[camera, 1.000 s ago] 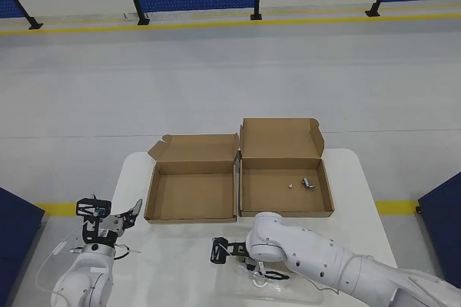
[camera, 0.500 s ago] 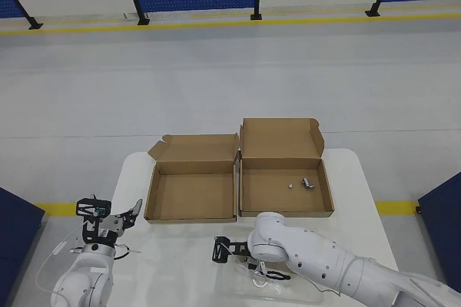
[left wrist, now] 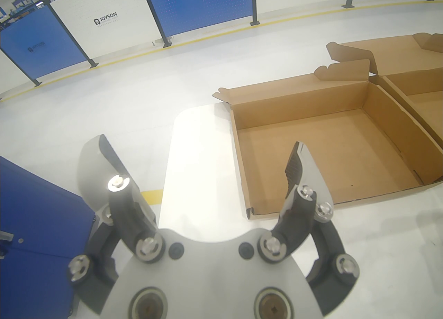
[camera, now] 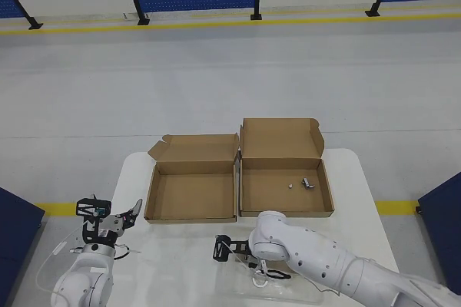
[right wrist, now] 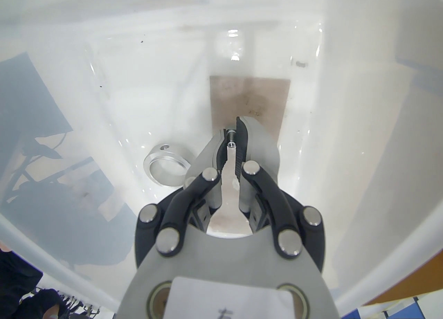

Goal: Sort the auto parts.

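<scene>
While the white table [camera: 177, 245] carries everything, the biggest things on it are two open cardboard boxes standing side by side at its far half, their walls touching and their lids folded back. The left box [camera: 190, 196] shows a bare brown floor. The right box [camera: 269, 192] holds two small grey parts near its middle, toward the right: a larger part [camera: 308, 183] and, just beside it, a tiny piece [camera: 291, 185].

At the table's near edge, in front of the right box, the right arm reaches down into a translucent white container [right wrist: 353, 126]. Through the container's floor a brownish rectangle [right wrist: 249, 102] can be seen.

The left gripper [left wrist: 200, 144] hangs over the table's left edge, near the front left corner of the left box and pointed toward it. Its jaws are spread wide with nothing between them.

Inside the container, the right gripper [right wrist: 234, 130] points down at the floor with its ribbed pads clenched together. They pinch a small metal screw [right wrist: 231, 135] at the very tips. The screw's head peeks out between the two pads.

A silver metal ring [right wrist: 166, 164] lies on the container floor just beside the right gripper. It is tilted slightly, with a small threaded hole in its rim. Whether the ring touches the finger next to it cannot be told.
</scene>
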